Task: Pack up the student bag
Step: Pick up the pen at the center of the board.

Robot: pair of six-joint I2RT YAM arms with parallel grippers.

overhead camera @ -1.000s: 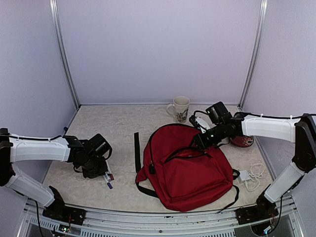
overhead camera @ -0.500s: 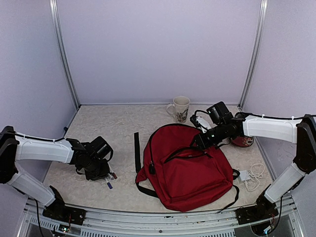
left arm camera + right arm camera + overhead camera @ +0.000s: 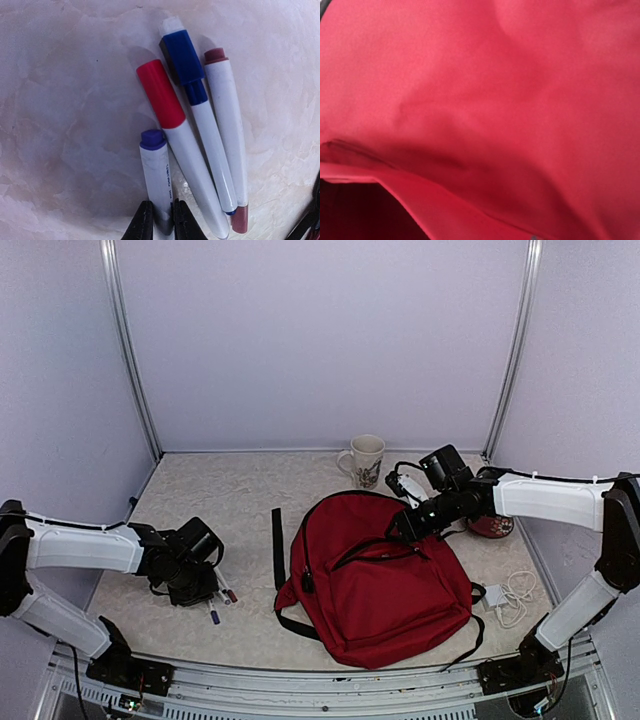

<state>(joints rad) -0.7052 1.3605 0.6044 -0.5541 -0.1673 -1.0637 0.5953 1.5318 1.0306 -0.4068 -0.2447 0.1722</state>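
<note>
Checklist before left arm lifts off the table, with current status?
1. Left gripper on a single marker: ok, jaws flank only the purple-capped marker.
2. Grip firm: cannot tell; the marker lies flat on the table.
3. Neighbours clear of the pick: not ok, the red-capped marker lies right alongside.
4. Student bag open to receive: cannot tell; right wrist view shows only a dark gap under a red fold.
5. Right gripper holding the bag: cannot tell, jaws hidden against the fabric.

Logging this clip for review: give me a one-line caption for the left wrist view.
Left claw pinches the purple-capped white marker pen beside three other white markers on the pale marbled table.
</note>
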